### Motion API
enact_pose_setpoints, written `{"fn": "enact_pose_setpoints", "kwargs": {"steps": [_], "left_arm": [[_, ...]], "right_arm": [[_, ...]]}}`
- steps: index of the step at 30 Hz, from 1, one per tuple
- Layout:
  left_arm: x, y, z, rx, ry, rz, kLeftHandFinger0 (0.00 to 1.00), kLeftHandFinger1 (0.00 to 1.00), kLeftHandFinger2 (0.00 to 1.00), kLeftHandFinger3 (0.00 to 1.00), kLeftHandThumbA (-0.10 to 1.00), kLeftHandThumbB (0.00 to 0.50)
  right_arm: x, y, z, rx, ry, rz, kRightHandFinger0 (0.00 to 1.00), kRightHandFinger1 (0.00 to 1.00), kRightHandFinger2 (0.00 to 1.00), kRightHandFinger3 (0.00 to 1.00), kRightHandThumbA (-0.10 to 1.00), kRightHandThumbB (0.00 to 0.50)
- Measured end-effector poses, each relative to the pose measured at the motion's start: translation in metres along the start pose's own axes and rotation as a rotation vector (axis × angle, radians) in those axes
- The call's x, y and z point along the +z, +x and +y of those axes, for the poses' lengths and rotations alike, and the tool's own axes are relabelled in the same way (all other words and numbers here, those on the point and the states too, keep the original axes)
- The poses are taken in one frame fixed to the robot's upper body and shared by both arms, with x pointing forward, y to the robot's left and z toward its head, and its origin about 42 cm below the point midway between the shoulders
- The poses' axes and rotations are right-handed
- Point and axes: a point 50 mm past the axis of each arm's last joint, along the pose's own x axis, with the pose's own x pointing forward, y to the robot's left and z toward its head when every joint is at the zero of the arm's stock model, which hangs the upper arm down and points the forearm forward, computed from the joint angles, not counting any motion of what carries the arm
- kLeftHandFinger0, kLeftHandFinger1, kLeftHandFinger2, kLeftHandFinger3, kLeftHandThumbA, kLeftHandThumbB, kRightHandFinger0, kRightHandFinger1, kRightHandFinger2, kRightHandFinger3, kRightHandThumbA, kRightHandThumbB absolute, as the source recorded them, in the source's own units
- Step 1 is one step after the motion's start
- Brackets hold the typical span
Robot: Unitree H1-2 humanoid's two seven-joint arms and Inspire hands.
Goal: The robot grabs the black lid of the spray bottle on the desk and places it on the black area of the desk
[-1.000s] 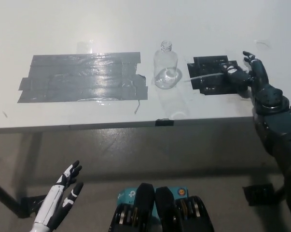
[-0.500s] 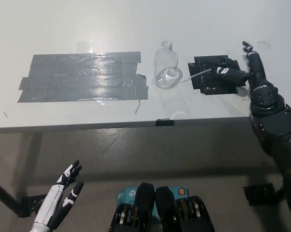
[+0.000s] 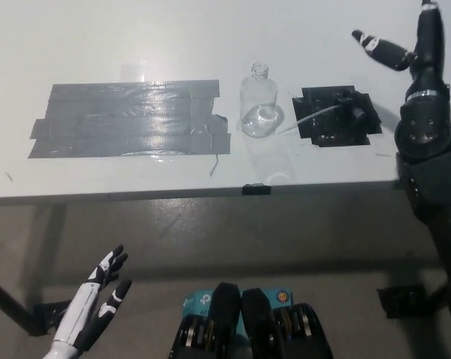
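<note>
Now the black spray lid [image 3: 355, 111], with its thin pale dip tube [image 3: 309, 120] trailing out towards the bottle, lies on the small black patch [image 3: 336, 126] at the right side of the white surface [image 3: 210, 37], so the placing looks done. The black right hand [image 3: 406, 51] hangs above and beyond the patch, towards the far right edge, its fingers [image 3: 378, 48] spread and holding nothing; the lid lies below it and a little to its left, well apart from it. The lid's long axis, tube included, runs roughly left to right across the patch. Just beside the patch stands the clear, round-bodied plastic bottle [image 3: 259, 105], upright, its neck open and uncapped; I cannot tell whether any liquid is inside. A wide grey tape patch [image 3: 128, 120] covers the surface further left. The white left hand [image 3: 98, 299] rests low, below the surface edge, fingers apart and empty.
</note>
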Motion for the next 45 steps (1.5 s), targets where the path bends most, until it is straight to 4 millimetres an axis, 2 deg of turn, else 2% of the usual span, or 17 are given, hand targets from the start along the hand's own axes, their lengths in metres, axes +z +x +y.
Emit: {"fn": "enact_pose_setpoints", "kwargs": {"steps": [7,10,14,15,18,22,26,27,30,34,39,42,45], "left_arm": [[0.007,0.015,0.003,0.004,0.005,-0.030,1.00,1.00,1.00,1.00,0.98,0.233],[0.012,0.024,0.006,0.007,0.008,-0.048,1.00,1.00,1.00,1.00,0.99,0.229],[0.017,0.036,0.008,0.009,0.012,-0.067,1.00,1.00,1.00,1.00,1.00,0.232],[0.018,0.039,0.009,0.010,0.013,-0.072,1.00,1.00,1.00,1.00,1.00,0.228],[0.021,0.046,0.010,0.012,0.015,-0.082,1.00,1.00,1.00,1.00,0.99,0.235],[0.026,0.055,0.013,0.015,0.018,-0.100,1.00,1.00,1.00,1.00,1.00,0.235],[0.031,0.061,0.014,0.018,0.020,-0.115,1.00,1.00,1.00,1.00,1.00,0.232],[0.031,0.061,0.014,0.018,0.021,-0.116,1.00,1.00,1.00,1.00,1.00,0.232],[0.028,0.058,0.013,0.015,0.020,-0.109,1.00,1.00,1.00,1.00,1.00,0.235],[0.022,0.050,0.011,0.012,0.016,-0.085,1.00,1.00,1.00,1.00,0.96,0.235],[0.015,0.040,0.007,0.007,0.010,-0.059,1.00,1.00,1.00,1.00,0.98,0.237],[0.011,0.035,0.005,0.005,0.009,-0.045,1.00,1.00,1.00,1.00,0.96,0.246],[0.009,0.029,0.004,0.003,0.007,-0.035,1.00,1.00,1.00,1.00,0.96,0.248]], "right_arm": [[0.010,-0.030,-0.015,-0.036,0.021,-0.125,1.00,1.00,1.00,1.00,1.00,0.434],[0.012,-0.048,-0.022,-0.049,0.034,-0.165,1.00,1.00,1.00,1.00,1.00,0.351],[0.011,-0.074,-0.029,-0.056,0.047,-0.198,1.00,1.00,1.00,1.00,1.00,0.380],[0.010,-0.083,-0.032,-0.058,0.050,-0.208,1.00,1.00,1.00,1.00,1.00,0.403],[0.008,-0.112,-0.036,-0.057,0.056,-0.226,1.00,1.00,1.00,1.00,1.00,0.384],[0.007,-0.164,-0.043,-0.043,0.064,-0.245,1.00,1.00,1.00,1.00,1.00,0.338],[0.007,-0.217,-0.044,-0.002,0.059,-0.268,1.00,1.00,1.00,1.00,1.00,0.324],[0.000,-0.236,-0.041,0.025,0.051,-0.246,1.00,1.00,1.00,1.00,1.00,0.324],[-0.023,-0.264,-0.032,0.088,0.010,-0.184,1.00,1.00,1.00,1.00,1.00,0.340],[-0.048,-0.283,-0.024,0.155,-0.034,-0.109,1.00,1.00,1.00,1.00,1.00,0.348],[-0.052,-0.286,-0.021,0.189,-0.043,-0.118,1.00,1.00,1.00,1.00,1.00,0.334],[-0.054,-0.290,-0.019,0.205,-0.044,-0.120,1.00,1.00,1.00,1.00,1.00,0.349],[-0.058,-0.297,-0.019,0.219,-0.045,-0.110,1.00,1.00,1.00,1.00,1.00,0.341]]}}
